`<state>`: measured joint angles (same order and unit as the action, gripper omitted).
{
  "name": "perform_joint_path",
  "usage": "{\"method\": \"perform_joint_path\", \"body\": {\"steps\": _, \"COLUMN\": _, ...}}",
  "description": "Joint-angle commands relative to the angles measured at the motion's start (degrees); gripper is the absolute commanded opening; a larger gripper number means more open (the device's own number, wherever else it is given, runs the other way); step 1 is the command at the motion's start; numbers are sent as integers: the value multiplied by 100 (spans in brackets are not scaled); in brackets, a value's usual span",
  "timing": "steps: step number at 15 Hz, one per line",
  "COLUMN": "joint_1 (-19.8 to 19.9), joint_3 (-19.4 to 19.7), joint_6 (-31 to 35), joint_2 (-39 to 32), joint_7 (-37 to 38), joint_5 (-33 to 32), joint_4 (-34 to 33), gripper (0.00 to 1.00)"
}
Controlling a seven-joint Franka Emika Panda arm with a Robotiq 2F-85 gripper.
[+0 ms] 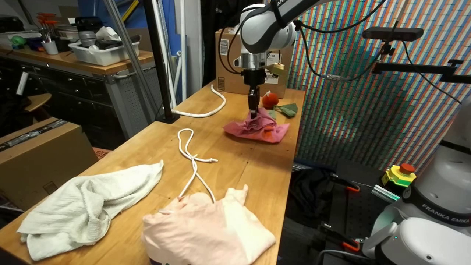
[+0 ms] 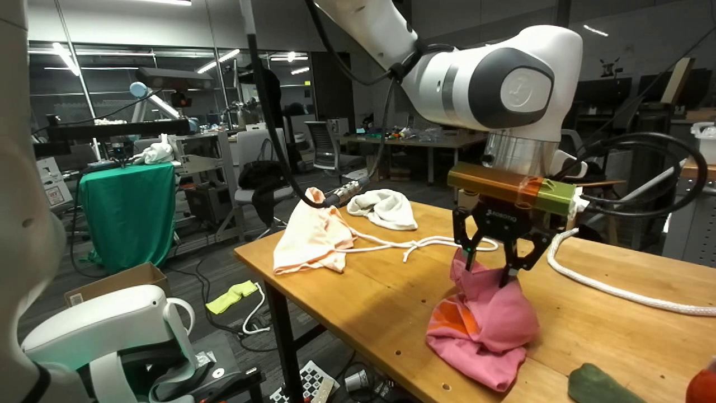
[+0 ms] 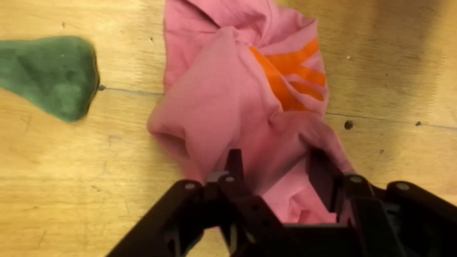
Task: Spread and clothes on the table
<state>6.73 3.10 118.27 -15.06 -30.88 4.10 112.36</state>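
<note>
1. The step in hand seems to be the spreading of the pink garment (image 2: 495, 330), which lies bunched on the table (image 1: 235, 173), near the long edge on the side of the robot's base (image 1: 438, 197) and toward the end where the cardboard box (image 1: 235, 82) stands.
2. To do this well, I think, one should take a single layer at an outer corner, for example beside the orange print (image 3: 285, 62); a pinch in the middle would probably lift the whole heap.
3. The pull should go low and outward, away from the green leaf-shaped thing (image 3: 53, 75), in the direction of the peach garment (image 1: 206, 228), which lies near the corner at the table's other end.
4. The mint-white garment (image 1: 92, 206) lies near the opposite long edge, also in folds, so it likely needs the same work.
5. The gripper (image 2: 488, 274) points downward, and its fingers (image 3: 235, 164) are moderately apart.
6. The tips reach into the upper folds and appear to touch the pink garment, but I see no firm pinch.
7. Before the gripper rises, wider fingers would help, so that no fold hangs on them.
</note>
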Motion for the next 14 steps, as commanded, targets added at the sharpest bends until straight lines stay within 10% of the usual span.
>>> {"method": "perform_joint_path", "body": {"steps": 1, "joint_1": 65, "joint_3": -27, "joint_6": -560, "joint_2": 15, "joint_7": 42, "joint_5": -248, "joint_4": -523, "gripper": 85}}
{"method": "perform_joint_path", "body": {"steps": 3, "joint_1": 64, "joint_3": -40, "joint_6": -884, "joint_2": 81, "joint_7": -10, "joint_5": -322, "joint_4": -716, "gripper": 99}}
{"method": "perform_joint_path", "body": {"steps": 14, "joint_1": -57, "joint_3": -302, "joint_6": -1003, "joint_2": 194, "joint_7": -510, "joint_5": -344, "joint_4": -818, "gripper": 100}}
